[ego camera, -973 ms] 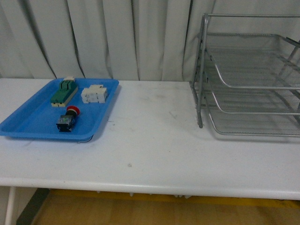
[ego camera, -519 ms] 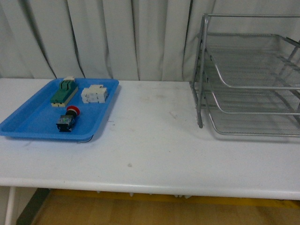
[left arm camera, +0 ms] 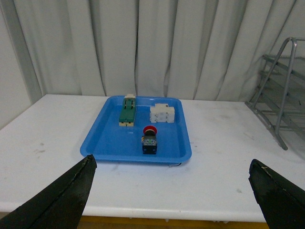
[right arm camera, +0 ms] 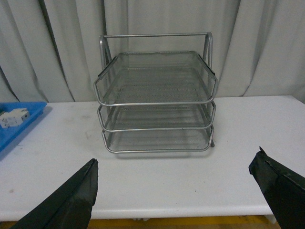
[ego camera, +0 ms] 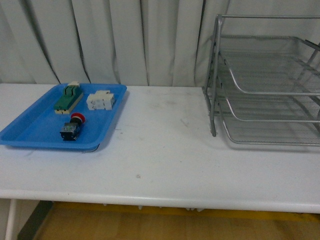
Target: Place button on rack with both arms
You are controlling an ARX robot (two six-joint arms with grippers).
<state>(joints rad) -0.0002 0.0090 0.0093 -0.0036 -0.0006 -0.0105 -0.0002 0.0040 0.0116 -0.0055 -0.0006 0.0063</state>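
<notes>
From the front, neither arm shows. A white table [ego camera: 165,150] stands before a pale curtain [ego camera: 125,40]. On the table's left part lies a flat blue tray [ego camera: 30,127]. The button [ego camera: 71,127] lies on its side in the tray, close to the near rim, with its red cap pointing toward the curtain. Farther back in the same tray sit a green-and-cream block [ego camera: 68,98] and, just beside it, a white terminal block [ego camera: 101,100]. The rack [ego camera: 270,70] stands well apart at the table's right, its three mesh trays stacked in the wire frame. Its right side is cut off by the picture's edge.

The left wrist view adds what the front view lacks, the left gripper [left arm camera: 171,162]. Its two dark fingers [left arm camera: 62,200] are spread wide with nothing between them. It faces the blue tray from the table's near side, well clear of the button. Only the rack's slanting frame shows here, at the picture's edge.

The right wrist view shows the rack whole and head-on, all three tray fronts and the top bar visible. The right gripper [right arm camera: 174,162] is likewise spread wide and holds nothing, some way short of the rack. Of the blue tray only a corner shows here, with the white terminal block in it.
</notes>
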